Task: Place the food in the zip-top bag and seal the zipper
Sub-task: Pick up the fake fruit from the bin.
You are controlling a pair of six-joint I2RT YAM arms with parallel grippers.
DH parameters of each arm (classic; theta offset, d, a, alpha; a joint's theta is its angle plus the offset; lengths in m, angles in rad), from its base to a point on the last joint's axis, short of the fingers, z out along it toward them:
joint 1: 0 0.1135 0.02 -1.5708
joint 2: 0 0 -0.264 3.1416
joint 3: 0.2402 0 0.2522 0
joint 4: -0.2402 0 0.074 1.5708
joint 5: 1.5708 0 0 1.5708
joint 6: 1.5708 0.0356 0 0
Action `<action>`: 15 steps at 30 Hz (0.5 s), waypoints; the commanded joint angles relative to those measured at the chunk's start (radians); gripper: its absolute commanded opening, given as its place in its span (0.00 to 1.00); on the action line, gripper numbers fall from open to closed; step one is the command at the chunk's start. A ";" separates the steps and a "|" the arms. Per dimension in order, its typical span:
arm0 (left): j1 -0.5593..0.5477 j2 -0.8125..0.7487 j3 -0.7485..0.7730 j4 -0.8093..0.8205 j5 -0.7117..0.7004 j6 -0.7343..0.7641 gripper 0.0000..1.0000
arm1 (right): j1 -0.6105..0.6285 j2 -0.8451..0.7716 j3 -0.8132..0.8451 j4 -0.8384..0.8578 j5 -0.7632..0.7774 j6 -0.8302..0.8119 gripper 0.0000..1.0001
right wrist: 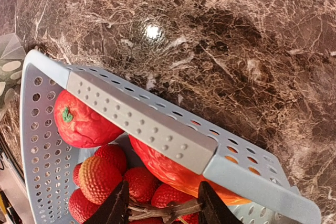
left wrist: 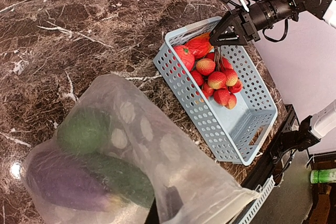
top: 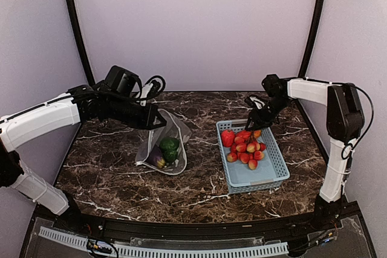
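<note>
Marble table [top: 199,193], dark with white veins; lavender walls.

Right gripper [right wrist: 164,207]: lowered into the basket [top: 257,187], fingers closing around the brown stems [right wrist: 152,212] of the clustered red pieces [top: 245,146]. The cluster lies at the basket's far end, with larger red fruit beside it. The basket's rim crosses in front in the wrist view.

Left gripper [top: 158,120]: pinched on the top edge of the bag [top: 176,130], holding it raised. Inside the bag are an eggplant [top: 157,159] and green pieces [top: 169,148].

Bag and basket sit apart, with bare marble between.
</note>
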 commanded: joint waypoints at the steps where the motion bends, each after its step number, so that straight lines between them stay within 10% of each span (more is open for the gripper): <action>1: -0.004 -0.026 -0.021 0.009 -0.002 0.014 0.01 | 0.013 0.015 0.040 0.007 -0.006 0.008 0.39; 15: -0.004 -0.005 -0.024 0.031 0.012 0.002 0.01 | 0.012 0.062 0.067 0.008 -0.073 0.022 0.14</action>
